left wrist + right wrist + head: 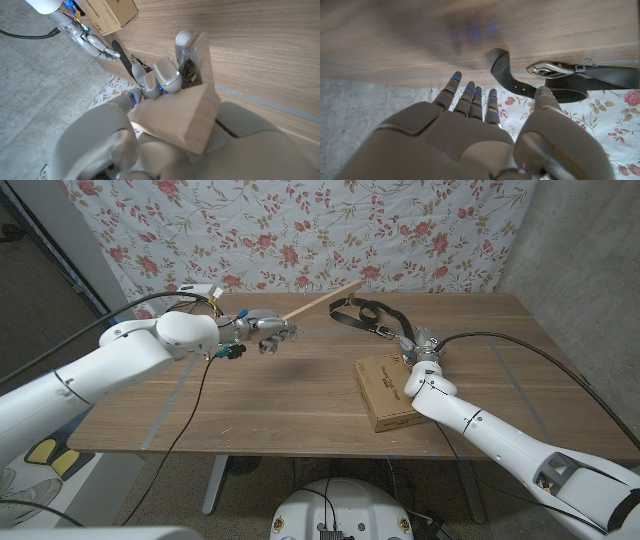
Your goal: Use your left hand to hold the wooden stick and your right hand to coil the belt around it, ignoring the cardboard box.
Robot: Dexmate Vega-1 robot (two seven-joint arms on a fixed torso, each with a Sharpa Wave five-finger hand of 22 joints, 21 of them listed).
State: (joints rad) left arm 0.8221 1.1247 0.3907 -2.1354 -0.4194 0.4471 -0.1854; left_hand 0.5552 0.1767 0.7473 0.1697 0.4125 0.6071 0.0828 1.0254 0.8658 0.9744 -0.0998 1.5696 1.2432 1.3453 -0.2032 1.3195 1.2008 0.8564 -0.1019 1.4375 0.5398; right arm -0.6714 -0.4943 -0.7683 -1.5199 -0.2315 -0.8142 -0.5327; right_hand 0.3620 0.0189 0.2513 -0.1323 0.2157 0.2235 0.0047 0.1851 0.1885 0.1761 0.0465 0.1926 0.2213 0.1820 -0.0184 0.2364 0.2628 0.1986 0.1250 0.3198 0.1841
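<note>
Belt, dark leather strap with metal buckle (372,317), is lying just beyond the right hand (424,347), fingers spread, empty; left hand (262,332) is gripping the pale wooden stick (322,299), angled toward it.

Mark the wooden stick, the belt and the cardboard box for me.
wooden stick (325,299), head view, mid-shaft.
belt (372,309), head view, dark strap loop.
cardboard box (385,390), head view, top face.
</note>
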